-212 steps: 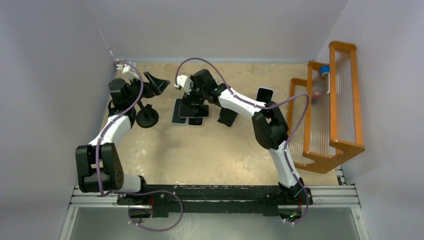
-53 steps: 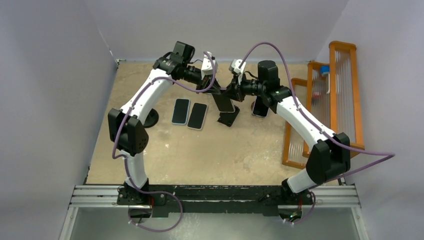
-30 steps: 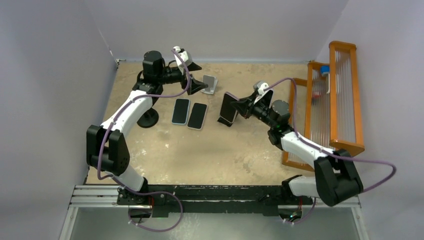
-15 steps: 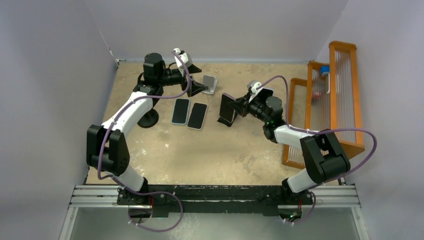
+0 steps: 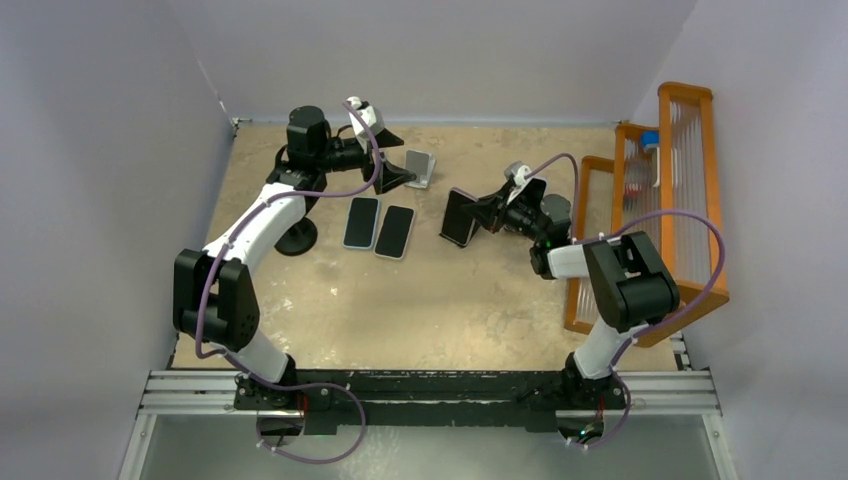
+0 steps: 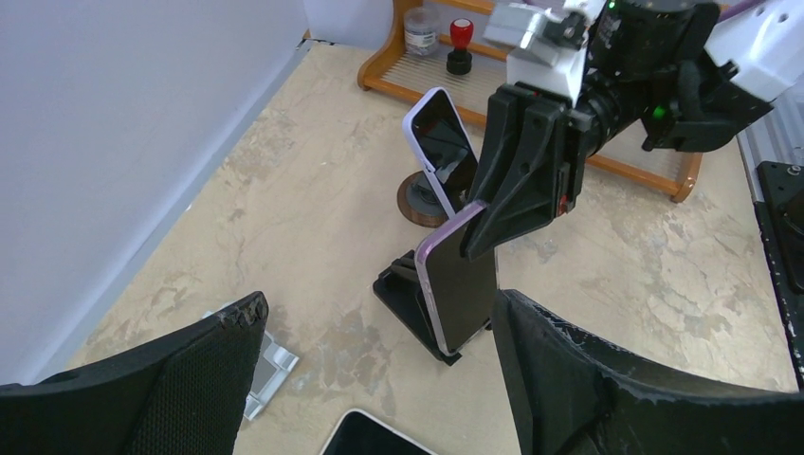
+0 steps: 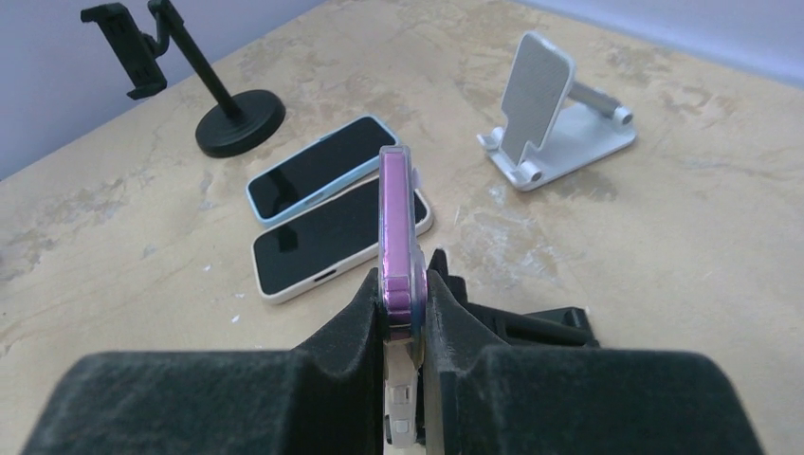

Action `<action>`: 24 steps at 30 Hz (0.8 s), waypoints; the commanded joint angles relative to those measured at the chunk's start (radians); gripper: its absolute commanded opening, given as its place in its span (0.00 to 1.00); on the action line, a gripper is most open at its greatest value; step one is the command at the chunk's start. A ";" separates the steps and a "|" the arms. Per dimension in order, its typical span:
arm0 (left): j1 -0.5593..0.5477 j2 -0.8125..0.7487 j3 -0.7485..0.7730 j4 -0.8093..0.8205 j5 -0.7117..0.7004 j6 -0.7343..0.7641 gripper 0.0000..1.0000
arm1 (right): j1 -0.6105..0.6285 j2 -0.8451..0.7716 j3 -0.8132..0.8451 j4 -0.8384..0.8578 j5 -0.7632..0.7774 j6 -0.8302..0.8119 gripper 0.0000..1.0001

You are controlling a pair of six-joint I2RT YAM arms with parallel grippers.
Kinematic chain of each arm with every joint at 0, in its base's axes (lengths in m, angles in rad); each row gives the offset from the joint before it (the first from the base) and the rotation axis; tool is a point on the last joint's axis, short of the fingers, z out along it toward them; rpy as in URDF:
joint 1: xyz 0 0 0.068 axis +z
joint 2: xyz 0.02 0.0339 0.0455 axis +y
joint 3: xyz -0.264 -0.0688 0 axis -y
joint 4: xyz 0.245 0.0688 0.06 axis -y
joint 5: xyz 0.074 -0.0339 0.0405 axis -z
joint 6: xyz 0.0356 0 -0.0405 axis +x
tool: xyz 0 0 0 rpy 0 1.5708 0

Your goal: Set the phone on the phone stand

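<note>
Right tool (image 7: 403, 289) pinches purple phone (image 7: 397, 218) by its edge, lower end on black phone stand (image 6: 414, 301), middle of tabletop (image 5: 400, 300). Phone moved only slightly since half a second ago, but right elbow swung nearer. Left tool (image 5: 393, 158) spread wide at far left, unchanged.

Bright even light, soft shadows, sharp pics

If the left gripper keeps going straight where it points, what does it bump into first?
Probably the purple phone that the right gripper pinches at the black stand; the open left gripper frames it. The white stand sits off to one side, but depth is unclear.
</note>
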 commanded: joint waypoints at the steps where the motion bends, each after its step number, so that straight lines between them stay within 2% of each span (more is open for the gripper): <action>1: 0.006 0.004 0.003 0.016 0.026 0.014 0.85 | -0.005 0.054 0.015 0.219 -0.047 0.069 0.00; 12: 0.006 0.026 -0.004 0.018 0.055 0.009 0.86 | -0.005 0.142 -0.020 0.372 -0.045 0.161 0.01; 16: -0.023 0.036 -0.061 0.086 0.075 -0.027 0.86 | -0.005 0.111 0.012 0.287 -0.042 0.143 0.41; 19: -0.097 0.069 -0.087 0.045 -0.022 0.020 0.86 | -0.005 0.048 0.049 0.180 -0.014 0.091 0.53; 21: -0.129 0.102 -0.098 0.051 -0.067 -0.007 0.86 | -0.006 -0.007 0.076 0.091 0.020 0.039 0.58; 22: -0.146 0.113 -0.113 0.073 -0.087 -0.034 0.86 | -0.007 -0.037 0.091 0.046 0.041 0.016 0.62; 24: -0.186 0.118 -0.172 0.171 -0.214 -0.108 0.86 | -0.010 -0.112 0.113 -0.029 0.098 -0.022 0.69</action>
